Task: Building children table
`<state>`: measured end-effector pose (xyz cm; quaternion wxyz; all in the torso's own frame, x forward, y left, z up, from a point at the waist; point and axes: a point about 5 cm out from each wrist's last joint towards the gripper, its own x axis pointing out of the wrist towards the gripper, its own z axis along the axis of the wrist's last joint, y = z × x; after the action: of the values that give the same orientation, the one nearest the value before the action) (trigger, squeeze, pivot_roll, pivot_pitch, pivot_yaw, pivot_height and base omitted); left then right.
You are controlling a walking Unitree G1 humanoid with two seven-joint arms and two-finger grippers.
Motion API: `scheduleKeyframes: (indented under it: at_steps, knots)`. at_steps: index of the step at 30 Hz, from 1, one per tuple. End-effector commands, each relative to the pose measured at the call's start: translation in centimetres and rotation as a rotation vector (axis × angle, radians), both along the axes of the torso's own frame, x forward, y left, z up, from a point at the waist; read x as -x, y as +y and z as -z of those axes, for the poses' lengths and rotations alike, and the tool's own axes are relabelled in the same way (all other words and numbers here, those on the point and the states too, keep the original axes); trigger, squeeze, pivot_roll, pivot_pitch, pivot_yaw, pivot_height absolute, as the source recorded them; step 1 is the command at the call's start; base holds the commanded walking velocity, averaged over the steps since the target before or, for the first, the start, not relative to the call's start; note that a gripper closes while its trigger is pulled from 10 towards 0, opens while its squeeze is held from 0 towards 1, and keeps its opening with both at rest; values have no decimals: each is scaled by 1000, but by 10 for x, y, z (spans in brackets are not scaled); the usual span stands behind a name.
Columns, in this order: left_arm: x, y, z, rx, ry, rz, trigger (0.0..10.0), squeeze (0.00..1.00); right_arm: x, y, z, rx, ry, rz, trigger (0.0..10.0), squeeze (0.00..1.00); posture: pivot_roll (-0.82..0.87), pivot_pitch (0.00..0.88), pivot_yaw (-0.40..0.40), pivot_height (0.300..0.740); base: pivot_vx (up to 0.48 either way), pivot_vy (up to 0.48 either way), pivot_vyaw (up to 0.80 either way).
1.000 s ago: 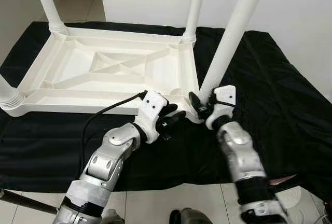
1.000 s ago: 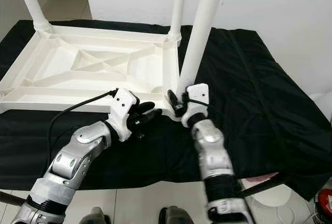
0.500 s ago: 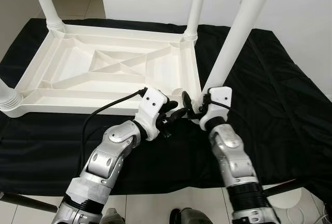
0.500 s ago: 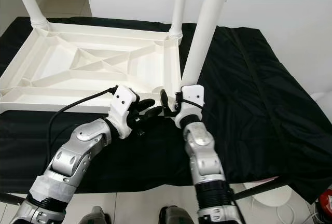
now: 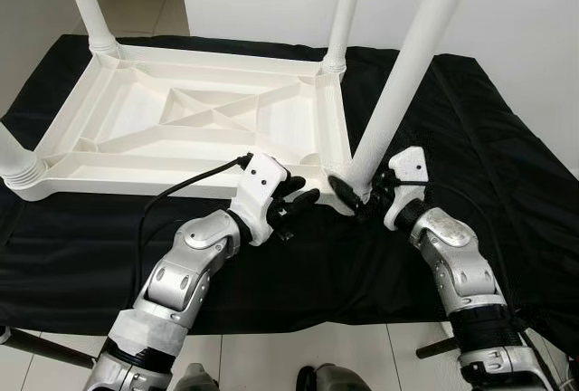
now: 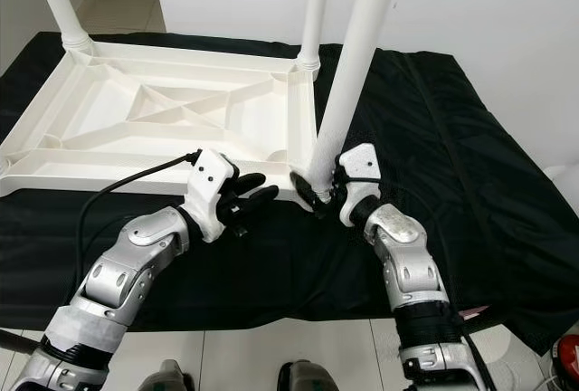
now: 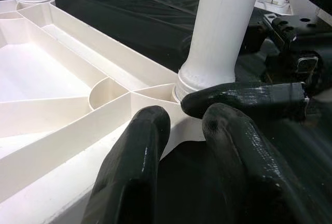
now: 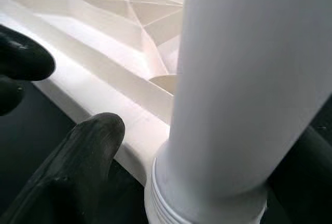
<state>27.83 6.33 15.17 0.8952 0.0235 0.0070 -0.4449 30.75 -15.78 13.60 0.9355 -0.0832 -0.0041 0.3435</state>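
A white plastic children's table (image 5: 136, 178) lies upside down on a black cloth (image 5: 488, 138), its legs pointing up. The near right leg (image 5: 403, 74) stands in its corner socket (image 7: 194, 81). My right gripper (image 5: 359, 194) is open around the base of that leg, one finger (image 8: 78, 167) on the table side, the other behind the leg. My left gripper (image 5: 297, 194) is just left of that corner. Its fingers (image 7: 137, 167) are slightly open, resting at the table's front rim with nothing between them.
Three other legs stand at the far left (image 5: 86, 2), far right (image 5: 344, 11) and near left (image 5: 14, 160) corners. A black cable (image 5: 190, 183) runs from my left wrist across the front rim. White wall behind, tiled floor at the cloth's near edge.
My right forearm has swung out to the right and the wrist has turned around the leg's base, with the fingers open. The left gripper stays at the front rim.
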Motion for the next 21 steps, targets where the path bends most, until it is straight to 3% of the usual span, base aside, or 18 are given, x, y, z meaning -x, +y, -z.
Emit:
scheduleKeyframes:
  at_steps: [1, 2, 5, 6, 9, 20, 21]
  knots:
    - [5, -6, -2, -3, -2, 82, 10000, 0, -1, 4, 2, 31, 7, -80, 10000, 0, 24, 30, -52, 740, 0, 0, 0]
    - [5, -6, -2, -3, -1, 84, 10000, 0, -3, 5, 4, 47, 18, -106, 8941, 0, 24, 30, -52, 740, 0, 0, 0]
    - [6, -7, -2, -2, -1, 88, 10000, 0, -5, 7, 5, 55, 32, -133, 8941, 0, 24, 30, -52, 740, 0, 0, 0]
    - [7, -8, -2, -1, 0, 93, 10000, 0, -9, 8, 6, 59, 37, -144, 0, 0, 35, 30, -52, 740, 0, 0, 0]
    - [11, -10, -1, 0, 7, 111, 10000, 0, -14, 9, 6, 60, 46, -153, 0, 0, 45, 31, -56, 740, 0, 0, 0]
    - [18, -9, 3, -17, 21, 132, 10000, 0, -10, 5, 15, 27, 85, -139, 0, 0, 46, 43, -58, 740, 0, 0, 0]
    - [18, -8, 3, -17, 21, 130, 10000, 0, -9, 5, 16, 13, 88, -105, 10000, 0, 44, 48, -58, 740, 0, 0, 0]
